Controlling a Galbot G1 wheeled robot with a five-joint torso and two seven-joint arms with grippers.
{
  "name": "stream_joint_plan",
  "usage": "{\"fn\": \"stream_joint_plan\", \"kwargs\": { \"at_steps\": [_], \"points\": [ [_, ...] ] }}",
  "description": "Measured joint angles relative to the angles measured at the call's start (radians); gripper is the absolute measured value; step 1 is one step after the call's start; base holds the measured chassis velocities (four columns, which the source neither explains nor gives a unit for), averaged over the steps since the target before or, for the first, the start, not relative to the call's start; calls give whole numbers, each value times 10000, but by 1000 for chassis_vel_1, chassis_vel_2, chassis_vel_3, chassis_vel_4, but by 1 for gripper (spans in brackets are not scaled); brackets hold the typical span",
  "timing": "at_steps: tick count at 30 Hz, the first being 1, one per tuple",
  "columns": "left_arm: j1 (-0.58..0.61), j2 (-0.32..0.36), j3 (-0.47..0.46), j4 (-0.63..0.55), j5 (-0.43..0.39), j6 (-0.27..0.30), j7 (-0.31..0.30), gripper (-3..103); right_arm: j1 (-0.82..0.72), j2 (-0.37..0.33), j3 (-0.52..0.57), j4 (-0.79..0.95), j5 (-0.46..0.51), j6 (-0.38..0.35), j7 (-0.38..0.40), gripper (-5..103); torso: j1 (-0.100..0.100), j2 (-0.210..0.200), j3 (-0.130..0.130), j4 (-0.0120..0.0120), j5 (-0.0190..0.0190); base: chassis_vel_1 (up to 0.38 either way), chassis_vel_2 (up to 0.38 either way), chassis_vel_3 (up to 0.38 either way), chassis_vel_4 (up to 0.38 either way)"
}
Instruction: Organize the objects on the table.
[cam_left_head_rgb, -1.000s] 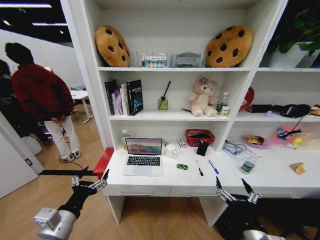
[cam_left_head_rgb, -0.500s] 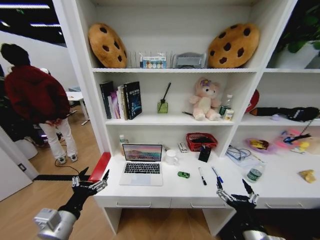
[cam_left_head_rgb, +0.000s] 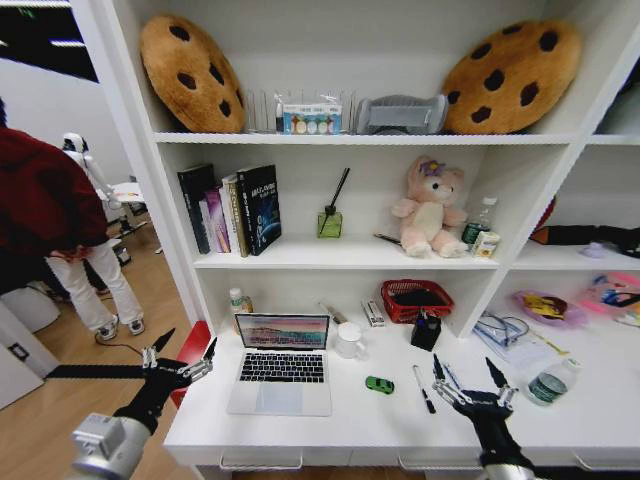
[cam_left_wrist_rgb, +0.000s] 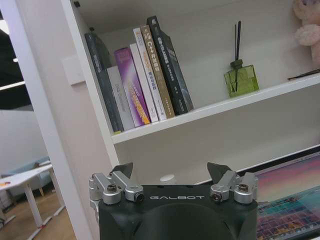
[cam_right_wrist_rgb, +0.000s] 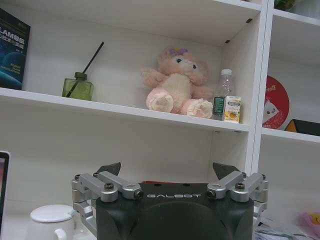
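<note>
White shelving unit (cam_left_head_rgb: 330, 140) with vertical dividers fills the wall. Top shelf: two cookie-shaped cushions (cam_left_head_rgb: 192, 72), one at each end. Middle shelf: row of upright books (cam_left_head_rgb: 232, 208), green reed diffuser (cam_left_head_rgb: 330, 222), pink plush toy (cam_left_head_rgb: 432, 206). Wood-plank floor (cam_left_head_rgb: 40, 435) at left; small white side table (cam_left_head_rgb: 128, 190) farther back.

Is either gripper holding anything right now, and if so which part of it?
Nothing is held. The left gripper and right gripper both hover open and empty at the white desk's front edge.
</note>
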Motion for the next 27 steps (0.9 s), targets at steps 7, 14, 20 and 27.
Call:
{"fn": "stream_joint_plan", "kwargs": {
  "at_steps": [7, 14, 20, 27],
  "points": [
    [-738, 1579, 5, 1082, 1266, -1153, 781, 58, -55, 230, -63, -352, -300, 405, -77, 100, 7, -3, 3, 2, 1, 19, -18, -20, 27],
    [-2286, 4387, 342, 2269, 707, -1216, 1353, 32, -162, 516, 127, -711, -457, 814, -77, 100, 15, -5, 6, -4, 1, 0, 0, 0, 0],
    [-4055, 5729, 1740, 3631, 409, -1301, 2066, 11, -372, 709, 187, -917, -535, 1075, -131, 100, 13, -5, 5, 0, 1, 0, 0, 0, 0],
    [-7232, 6746, 4705, 4730, 227, -1483, 3135, 0, -424, 835, 314, -1160, -535, 1250, -167, 100, 13, -6, 6, -3, 3, 0, 0, 0, 0]
  ]
}}
